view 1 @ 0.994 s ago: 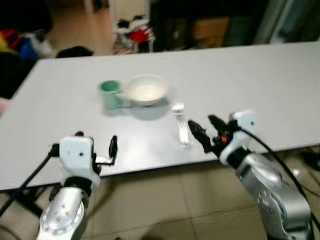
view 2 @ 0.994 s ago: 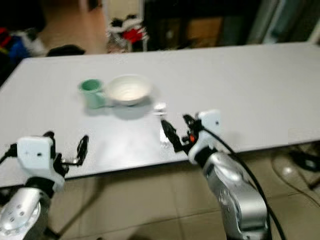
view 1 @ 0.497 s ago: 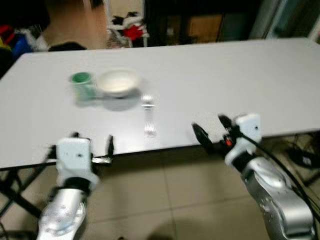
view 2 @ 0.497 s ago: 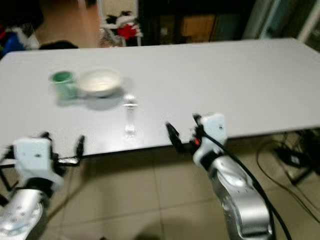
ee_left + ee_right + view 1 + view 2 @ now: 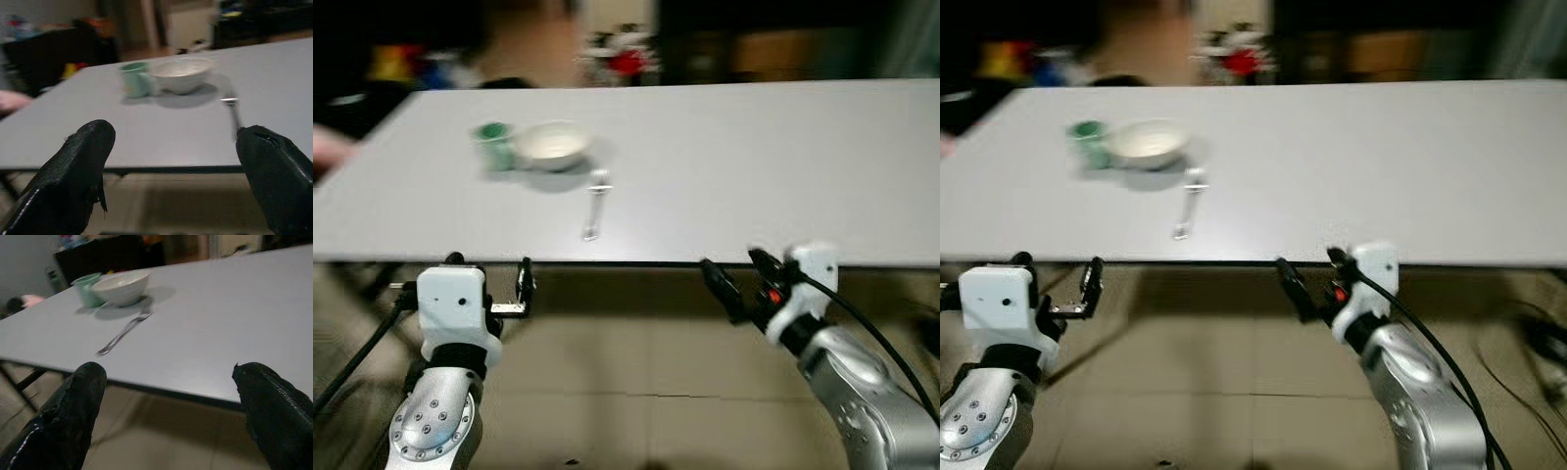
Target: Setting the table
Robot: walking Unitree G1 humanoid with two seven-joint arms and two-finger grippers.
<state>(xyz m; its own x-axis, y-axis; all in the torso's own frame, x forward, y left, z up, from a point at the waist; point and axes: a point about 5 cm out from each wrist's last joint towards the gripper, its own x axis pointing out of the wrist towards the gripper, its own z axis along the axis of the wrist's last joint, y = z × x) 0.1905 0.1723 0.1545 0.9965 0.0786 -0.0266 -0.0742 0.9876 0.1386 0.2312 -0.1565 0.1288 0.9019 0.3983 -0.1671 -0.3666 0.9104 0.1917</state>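
Left eye view shows a white bowl (image 5: 549,145) on the far left part of a grey table (image 5: 754,166), with a green cup (image 5: 493,144) touching or just beside it on its left — the blur makes it hard to say which. A metal utensil (image 5: 594,206), likely a fork, lies on the table just near and right of the bowl, its length running toward the near edge.

Both grippers hang off the table, in front of its near edge and over the tiled floor (image 5: 636,392). The left gripper (image 5: 489,284) sits below the edge on the left with its two black fingers spread and nothing between them. The right gripper (image 5: 739,279) sits further right, fingers likewise apart and empty — well apart from the utensil. Beyond the far edge are dark furniture and blurred coloured items.
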